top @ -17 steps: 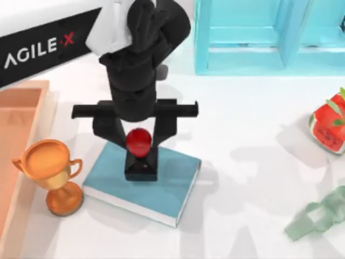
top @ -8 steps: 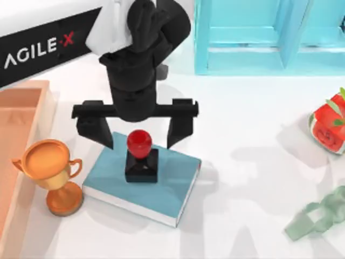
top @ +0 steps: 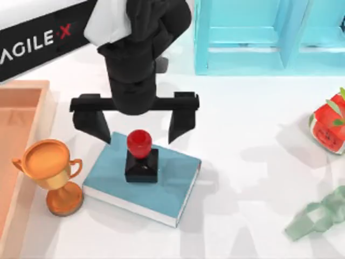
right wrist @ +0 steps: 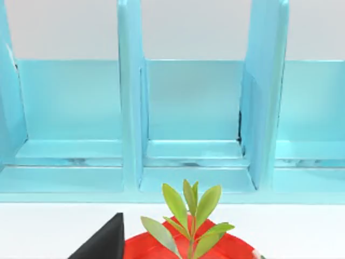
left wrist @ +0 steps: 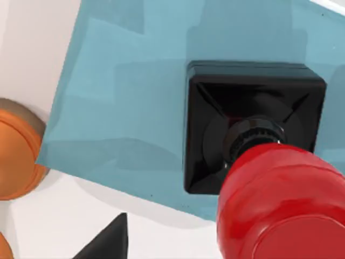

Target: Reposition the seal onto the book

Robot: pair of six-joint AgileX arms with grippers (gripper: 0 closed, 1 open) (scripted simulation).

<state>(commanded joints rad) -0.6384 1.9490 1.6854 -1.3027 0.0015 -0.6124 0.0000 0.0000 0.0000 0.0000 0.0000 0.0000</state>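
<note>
Left of centre in the top view, the seal (top: 141, 156) stands upright on the book (top: 143, 181), the left gripper (top: 135, 123) spread wide above it, holding nothing.

White table (top: 242, 189), book (top: 167, 189), trophy (top: 51, 172) (upright)

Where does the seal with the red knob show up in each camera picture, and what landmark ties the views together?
Top view: the seal stands upright on the book, left of centre, below the open left hand.
Left wrist view: the seal is seen from above, red knob nearest, black base on the cover.
Right wrist view: not in it.
Shared landmark: the book.
</note>
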